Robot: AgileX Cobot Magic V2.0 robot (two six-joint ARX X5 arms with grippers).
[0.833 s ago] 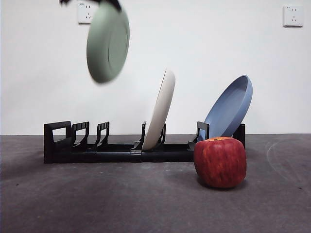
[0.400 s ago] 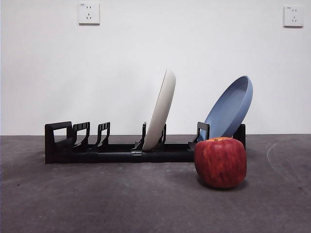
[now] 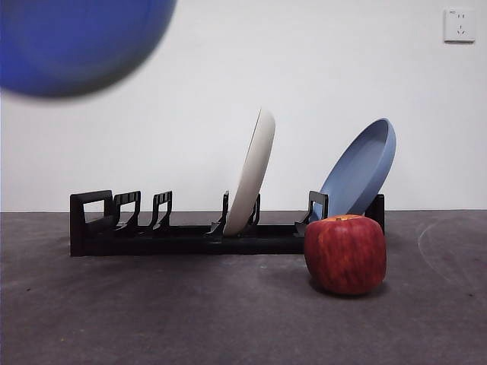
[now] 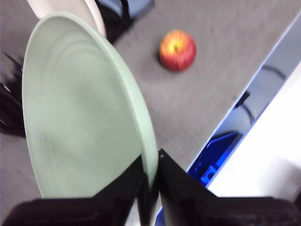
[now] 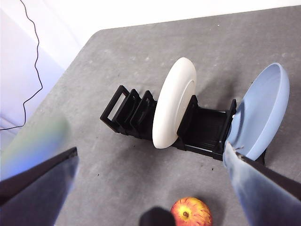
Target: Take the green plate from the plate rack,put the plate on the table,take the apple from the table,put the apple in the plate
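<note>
In the left wrist view my left gripper (image 4: 150, 174) is shut on the rim of the green plate (image 4: 80, 113) and holds it on edge in the air above the table (image 3: 190, 312). The apple (image 3: 345, 254) stands on the table in front of the plate rack's (image 3: 152, 239) right end, and also shows in the left wrist view (image 4: 177, 49) and the right wrist view (image 5: 190, 213). My right gripper (image 5: 150, 155) is open and empty, high above the rack and apple. A large blurred blue round shape (image 3: 76, 42) fills the front view's top left; I cannot tell what it is.
A cream-white plate (image 3: 251, 175) leans in the rack's middle slot and a blue plate (image 3: 361, 167) leans at its right end. The rack's left slots hold nothing. The table's edge (image 4: 244, 94) runs near the held plate. A wall outlet (image 3: 459, 24) is behind.
The green plate went up out of the front view a second ago. Now a blurred blue round shape has come in at the top left. Rack, other plates and apple have not moved.
</note>
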